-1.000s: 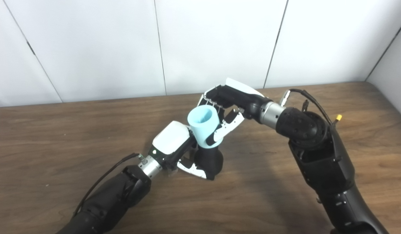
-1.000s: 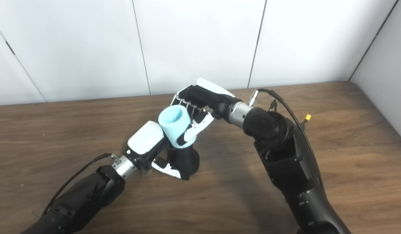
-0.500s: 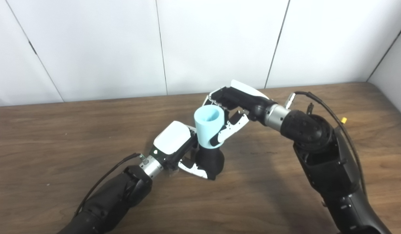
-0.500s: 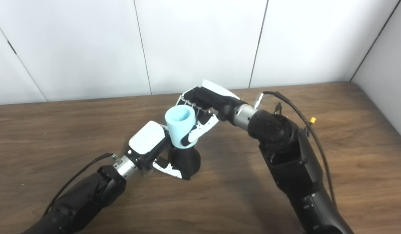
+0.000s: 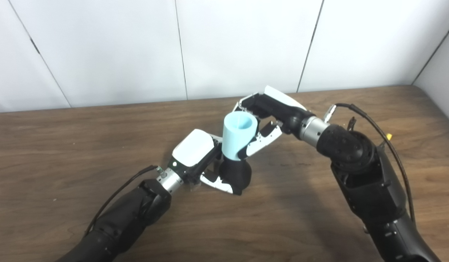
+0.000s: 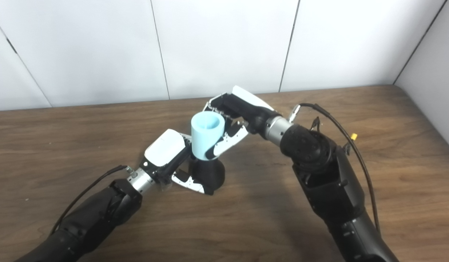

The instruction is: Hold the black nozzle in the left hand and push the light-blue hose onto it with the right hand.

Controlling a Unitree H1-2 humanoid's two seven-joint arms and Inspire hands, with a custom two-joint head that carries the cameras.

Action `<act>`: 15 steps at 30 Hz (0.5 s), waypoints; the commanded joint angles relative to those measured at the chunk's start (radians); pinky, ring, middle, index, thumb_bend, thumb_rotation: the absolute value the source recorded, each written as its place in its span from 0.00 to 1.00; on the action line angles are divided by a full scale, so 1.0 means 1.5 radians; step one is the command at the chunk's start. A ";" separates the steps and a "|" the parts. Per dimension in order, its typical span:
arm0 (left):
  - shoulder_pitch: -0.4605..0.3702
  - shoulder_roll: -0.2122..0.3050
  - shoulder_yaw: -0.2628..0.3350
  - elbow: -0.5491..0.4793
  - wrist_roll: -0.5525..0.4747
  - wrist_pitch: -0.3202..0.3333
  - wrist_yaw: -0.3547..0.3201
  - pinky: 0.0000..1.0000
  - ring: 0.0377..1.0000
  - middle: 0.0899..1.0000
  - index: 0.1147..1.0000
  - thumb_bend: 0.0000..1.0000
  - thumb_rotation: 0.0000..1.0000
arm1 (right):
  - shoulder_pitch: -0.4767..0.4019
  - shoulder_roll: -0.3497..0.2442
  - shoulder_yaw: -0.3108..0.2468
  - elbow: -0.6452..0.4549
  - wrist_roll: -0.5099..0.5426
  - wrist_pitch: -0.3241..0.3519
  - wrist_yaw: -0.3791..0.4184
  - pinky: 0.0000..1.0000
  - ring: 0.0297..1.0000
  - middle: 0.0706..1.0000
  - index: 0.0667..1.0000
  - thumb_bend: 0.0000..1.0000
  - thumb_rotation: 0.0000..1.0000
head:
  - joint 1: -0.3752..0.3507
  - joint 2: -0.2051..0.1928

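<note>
The black nozzle (image 5: 236,176) stands upright on the wooden table (image 5: 64,145), gripped by my left hand (image 5: 197,156) from its left side. The light-blue hose (image 5: 238,135), a short open tube, sits upright on top of the nozzle, with its lower end over the nozzle's top. My right hand (image 5: 266,116) is shut on the hose from the right and behind, thumb across its front. The same stack shows in the right eye view: hose (image 6: 207,135), nozzle (image 6: 208,174), left hand (image 6: 166,151), right hand (image 6: 235,114).
A white panelled wall (image 5: 246,43) runs along the table's far edge, with a side wall (image 5: 439,76) at the right corner. A loose cable with a yellow plug (image 5: 389,137) hangs off my right forearm.
The hose has tilted from leaning left to nearly upright and shifted slightly right over the nozzle. My right hand moved with it. The camera view also shifted a little.
</note>
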 commanded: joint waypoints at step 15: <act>0.131 -0.003 -0.056 0.063 0.034 0.020 -0.093 0.33 0.36 0.38 0.46 0.50 0.00 | -0.006 -0.031 0.071 0.011 0.007 -0.072 -0.016 0.35 0.38 0.45 0.47 0.52 0.00 | 0.003 0.008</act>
